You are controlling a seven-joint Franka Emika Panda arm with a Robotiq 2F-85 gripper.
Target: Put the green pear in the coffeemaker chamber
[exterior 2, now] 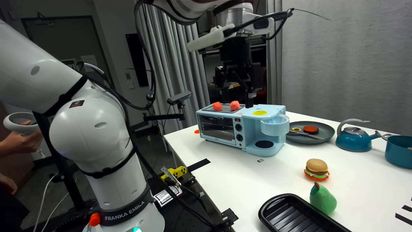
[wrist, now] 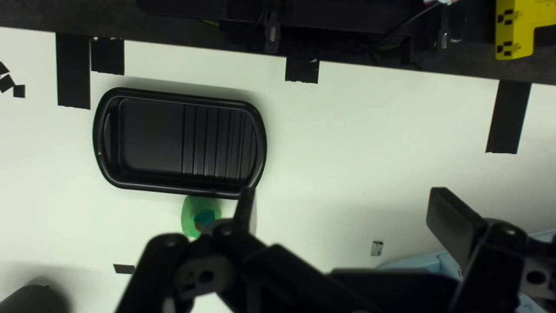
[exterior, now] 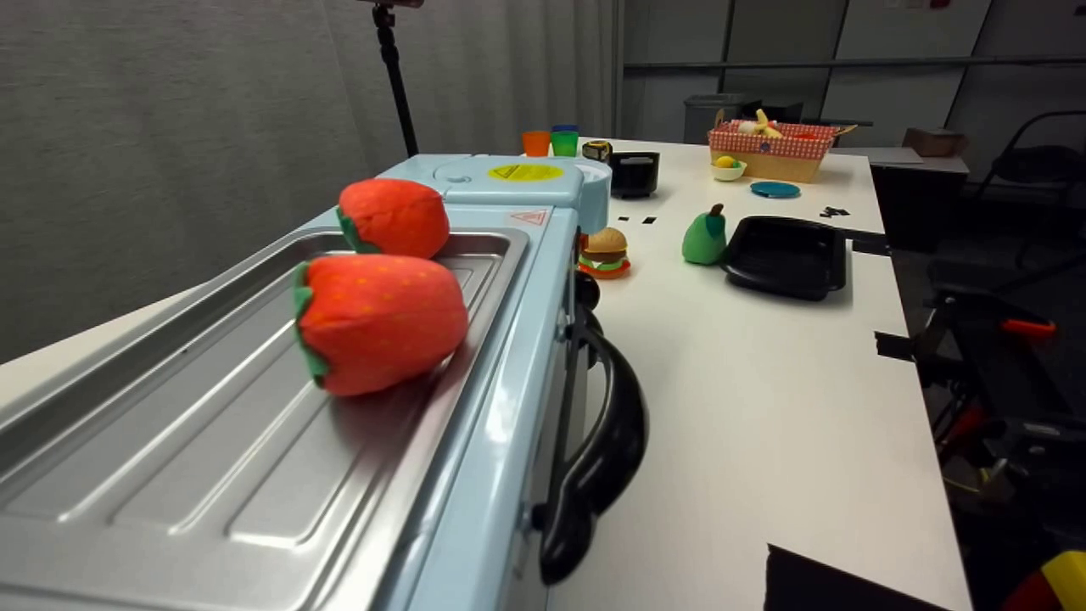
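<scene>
The green pear [exterior 2: 323, 199] stands on the white table beside the black tray; it also shows in an exterior view [exterior: 704, 240] and in the wrist view [wrist: 190, 214], partly covered there by a finger. The coffeemaker chamber [exterior 2: 274, 127] is the light-blue round holder on the coffeemaker end of the light-blue appliance; it also shows in an exterior view [exterior: 597, 188]. In the wrist view only a light-blue part of the appliance [wrist: 417, 262] shows at the lower right. My gripper [exterior 2: 237, 99] is open and empty, in line with the appliance's top; its fingers are wide apart in the wrist view [wrist: 341, 195].
Two red strawberries [exterior: 382, 324] lie in the metal tray [exterior: 195, 475] on the appliance. The black tray [wrist: 152, 137] lies near the table edge. A toy burger [exterior 2: 316, 169], a grey pan [exterior 2: 328, 132], a blue kettle [exterior 2: 354, 140] and a teal pot [exterior 2: 397, 151] stand on the table.
</scene>
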